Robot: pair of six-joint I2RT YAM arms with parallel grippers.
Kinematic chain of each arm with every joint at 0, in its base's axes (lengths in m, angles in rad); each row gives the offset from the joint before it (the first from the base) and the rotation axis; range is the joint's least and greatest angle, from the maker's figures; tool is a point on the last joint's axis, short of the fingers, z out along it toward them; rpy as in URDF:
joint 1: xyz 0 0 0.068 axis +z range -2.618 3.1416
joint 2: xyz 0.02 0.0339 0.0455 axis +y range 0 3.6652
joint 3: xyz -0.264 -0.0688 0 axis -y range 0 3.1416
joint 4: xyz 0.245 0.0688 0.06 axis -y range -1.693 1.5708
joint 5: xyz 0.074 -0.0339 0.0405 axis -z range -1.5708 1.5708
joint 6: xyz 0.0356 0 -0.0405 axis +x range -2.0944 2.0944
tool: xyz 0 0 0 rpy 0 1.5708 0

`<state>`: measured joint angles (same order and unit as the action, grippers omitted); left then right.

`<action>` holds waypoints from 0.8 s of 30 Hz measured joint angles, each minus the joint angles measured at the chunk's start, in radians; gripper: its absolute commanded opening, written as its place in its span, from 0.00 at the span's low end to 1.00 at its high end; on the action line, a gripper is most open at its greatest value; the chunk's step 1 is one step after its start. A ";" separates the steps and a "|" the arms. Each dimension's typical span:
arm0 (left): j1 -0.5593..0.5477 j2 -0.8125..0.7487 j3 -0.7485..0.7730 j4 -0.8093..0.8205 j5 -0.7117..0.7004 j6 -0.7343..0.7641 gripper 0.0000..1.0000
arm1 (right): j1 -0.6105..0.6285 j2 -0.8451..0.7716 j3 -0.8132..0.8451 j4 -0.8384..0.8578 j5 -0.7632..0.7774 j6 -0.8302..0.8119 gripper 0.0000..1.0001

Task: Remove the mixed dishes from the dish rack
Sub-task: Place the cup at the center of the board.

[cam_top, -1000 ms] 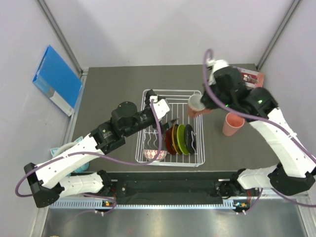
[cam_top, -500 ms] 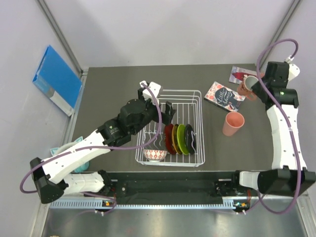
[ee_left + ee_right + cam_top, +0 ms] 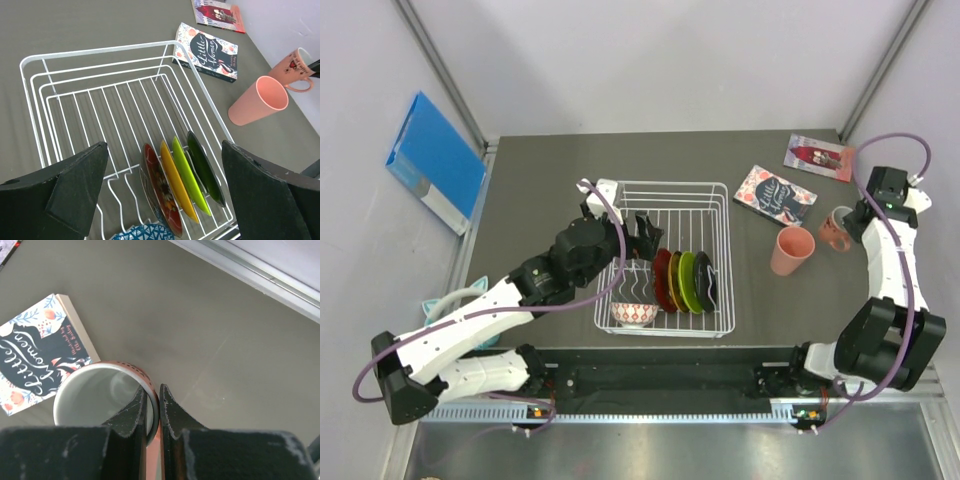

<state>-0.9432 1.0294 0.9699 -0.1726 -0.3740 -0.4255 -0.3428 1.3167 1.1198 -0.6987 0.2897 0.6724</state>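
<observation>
The white wire dish rack stands mid-table. In its slots stand a red plate, an amber plate, a lime-green plate and a dark plate, seen together from above as the plates. A patterned bowl lies at the rack's near end. My left gripper hovers open above the plates, holding nothing. A tall pink cup stands right of the rack. My right gripper is shut on the rim of a salmon mug.
Two booklets lie at the back right; one booklet is just beside the mug. A blue folder leans against the left wall. A teal object sits at the left edge.
The right arm carried the mug from over the rack out to the back right, then down beside the pink cup. The left gripper drew back slightly toward the rack's left side.
</observation>
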 measured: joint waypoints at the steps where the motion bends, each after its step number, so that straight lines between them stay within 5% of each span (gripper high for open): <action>1: 0.000 0.000 0.000 0.000 -0.001 -0.006 0.99 | -0.005 0.008 -0.005 0.005 -0.003 0.001 0.00; 24: 0.000 0.082 -0.027 -0.008 0.106 -0.089 0.99 | -0.008 0.128 -0.171 0.161 -0.006 -0.079 0.00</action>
<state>-0.9432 1.1114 0.9428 -0.1802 -0.2680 -0.5148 -0.3511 1.4448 0.9493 -0.5381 0.2840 0.5938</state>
